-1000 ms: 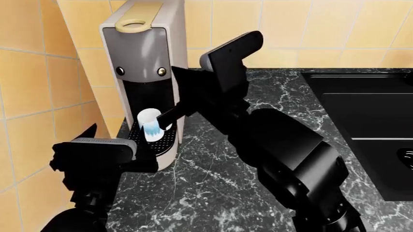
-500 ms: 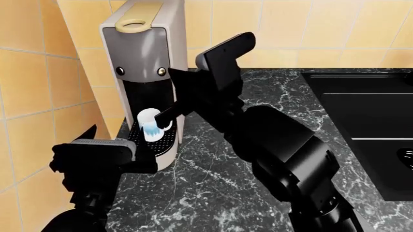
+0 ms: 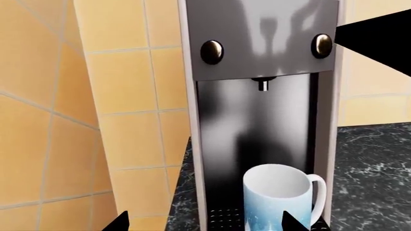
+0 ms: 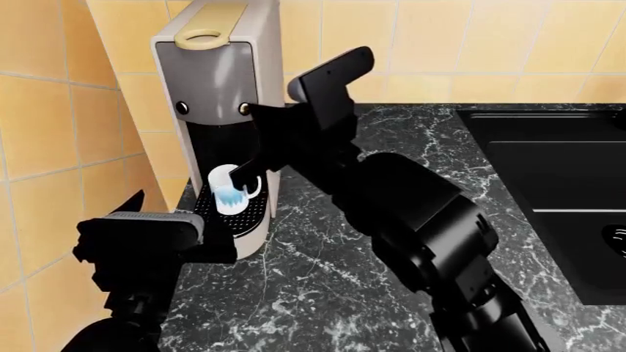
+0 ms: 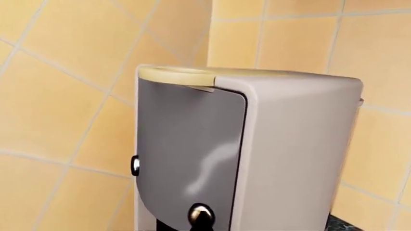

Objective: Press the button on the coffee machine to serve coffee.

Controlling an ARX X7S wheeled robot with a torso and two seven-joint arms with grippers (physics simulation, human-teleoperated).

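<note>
The coffee machine (image 4: 217, 88) stands in the tiled corner, grey-silver with a beige looped top. It has two round buttons, left (image 4: 182, 108) and right (image 4: 243, 108). My right gripper (image 4: 251, 111) is shut, and its tip touches the right button, as the right wrist view (image 5: 200, 214) and the left wrist view (image 3: 321, 45) show. A white-and-blue mug (image 4: 231, 191) sits on the drip grille under the spout (image 3: 262, 84). My left gripper (image 4: 181, 220) is open and empty, low in front of the machine and pointing at it.
The black marble counter (image 4: 323, 271) runs to the right. A black sink (image 4: 558, 191) is set in it at the far right. Orange tiled walls (image 4: 59, 147) close in behind and to the left of the machine.
My right arm has moved left toward the machine, bringing its tip onto the right button. The left arm and the mug have not moved.
</note>
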